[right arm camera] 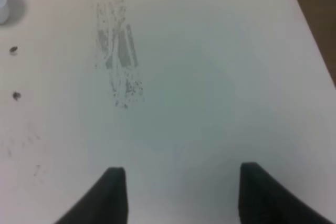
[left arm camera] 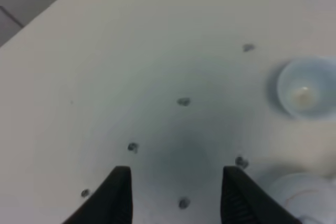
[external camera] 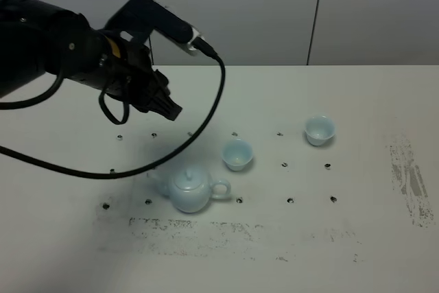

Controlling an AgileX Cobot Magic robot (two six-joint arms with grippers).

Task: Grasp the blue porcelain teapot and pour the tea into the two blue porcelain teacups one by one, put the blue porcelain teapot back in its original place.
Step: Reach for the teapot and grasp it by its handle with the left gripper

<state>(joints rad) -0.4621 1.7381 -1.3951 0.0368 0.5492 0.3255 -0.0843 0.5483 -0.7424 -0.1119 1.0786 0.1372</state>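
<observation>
On the table [external camera: 384, 238], teapot [external camera: 190, 190] sits upright, near teacup [external camera: 237, 154] just beyond its handle, far teacup [external camera: 319, 130] well off to the right, left gripper [left arm camera: 176, 171] hovers up-left of the pot with jaws apart and empty (right gripper [right arm camera: 182, 169] likewise spread, holding nothing).

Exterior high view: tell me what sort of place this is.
Probably a robotics lab test bench, not a tearoom: a bare white table with rows of small dark spots and scuffed patches, a black cabled robot arm over it, and plain grey wall panels behind.
</observation>
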